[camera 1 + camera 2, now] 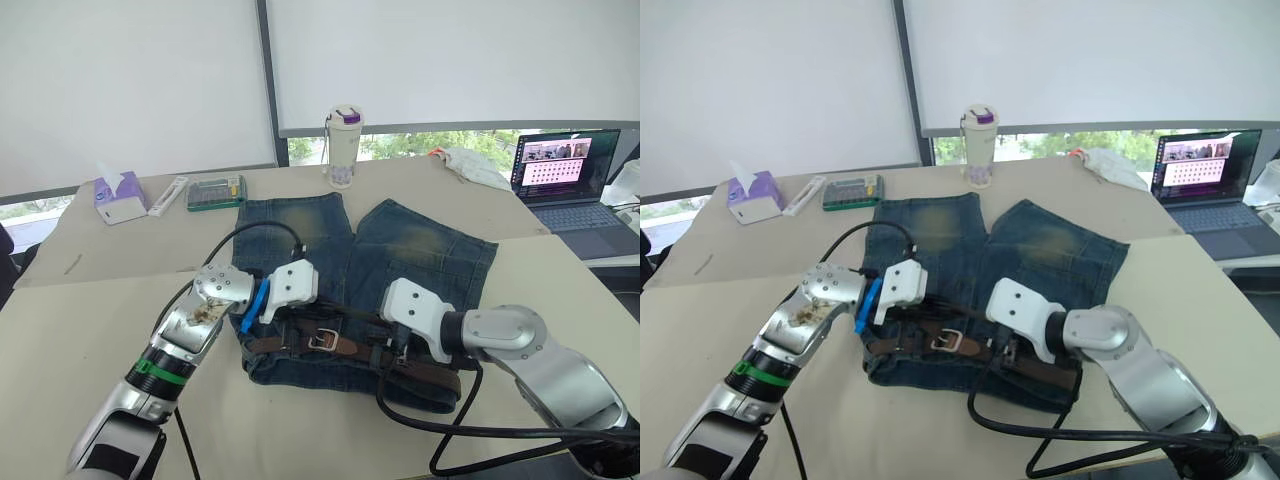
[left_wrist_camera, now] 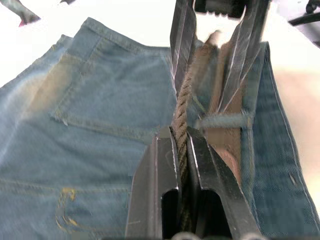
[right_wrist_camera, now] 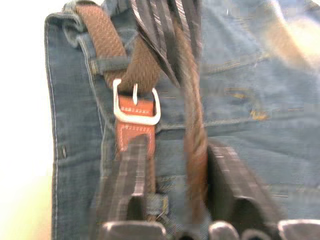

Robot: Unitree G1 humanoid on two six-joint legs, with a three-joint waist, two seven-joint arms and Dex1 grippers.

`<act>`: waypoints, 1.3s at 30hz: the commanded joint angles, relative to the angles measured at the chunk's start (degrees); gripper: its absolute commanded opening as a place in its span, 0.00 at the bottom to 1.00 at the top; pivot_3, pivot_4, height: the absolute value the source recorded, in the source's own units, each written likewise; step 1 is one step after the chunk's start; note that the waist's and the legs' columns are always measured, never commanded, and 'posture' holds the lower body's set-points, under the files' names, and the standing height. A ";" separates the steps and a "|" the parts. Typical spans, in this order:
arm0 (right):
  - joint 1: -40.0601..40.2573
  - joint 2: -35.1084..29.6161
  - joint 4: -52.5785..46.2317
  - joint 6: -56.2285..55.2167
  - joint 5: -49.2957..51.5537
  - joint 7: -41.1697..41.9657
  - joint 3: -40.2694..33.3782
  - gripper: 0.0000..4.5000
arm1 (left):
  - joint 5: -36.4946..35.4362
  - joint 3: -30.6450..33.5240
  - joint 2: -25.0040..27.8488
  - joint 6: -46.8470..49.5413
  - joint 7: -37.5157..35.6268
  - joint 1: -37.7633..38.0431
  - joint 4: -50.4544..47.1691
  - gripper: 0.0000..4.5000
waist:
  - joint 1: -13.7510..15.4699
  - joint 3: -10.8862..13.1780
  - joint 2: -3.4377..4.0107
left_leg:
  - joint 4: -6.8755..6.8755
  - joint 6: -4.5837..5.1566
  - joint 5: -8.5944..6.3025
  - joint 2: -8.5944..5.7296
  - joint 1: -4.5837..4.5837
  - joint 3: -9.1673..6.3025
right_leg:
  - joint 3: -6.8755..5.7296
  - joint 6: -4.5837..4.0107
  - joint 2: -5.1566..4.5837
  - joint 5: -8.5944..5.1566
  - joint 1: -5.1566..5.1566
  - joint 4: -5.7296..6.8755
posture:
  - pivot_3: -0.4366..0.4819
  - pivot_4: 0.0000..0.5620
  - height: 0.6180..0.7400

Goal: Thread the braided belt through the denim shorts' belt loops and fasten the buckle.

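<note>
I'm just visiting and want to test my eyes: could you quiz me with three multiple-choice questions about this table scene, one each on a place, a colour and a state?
1. Where is the open laptop?
A. Far right of the table
B. On the blue denim shorts
C. Beside the tissue box

2. What colour is the tumbler lid?
A. Red
B. Purple
C. Green

3. What is the left gripper doing?
A. Open above the table
B. Shut on the dark brown braided belt
C. Holding the tumbler

Answers: 1 A, it sits at the right edge. 2 B, the cap looks purple. 3 B, the left wrist view shows the strap pinched between its fingers.
</note>
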 commanded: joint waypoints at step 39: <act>8.33 -3.15 3.55 -10.56 -10.90 -0.93 3.90 0.00 | 11.76 -0.55 -0.31 -11.70 11.67 5.84 0.84 0.00 | 0.69 -0.27 0.00 | 0.40 0.09 -0.06 -0.03 -0.10 0.05 | -0.03 0.03 -0.08 0.02 0.09 0.03 | 0.48 0.27 1.00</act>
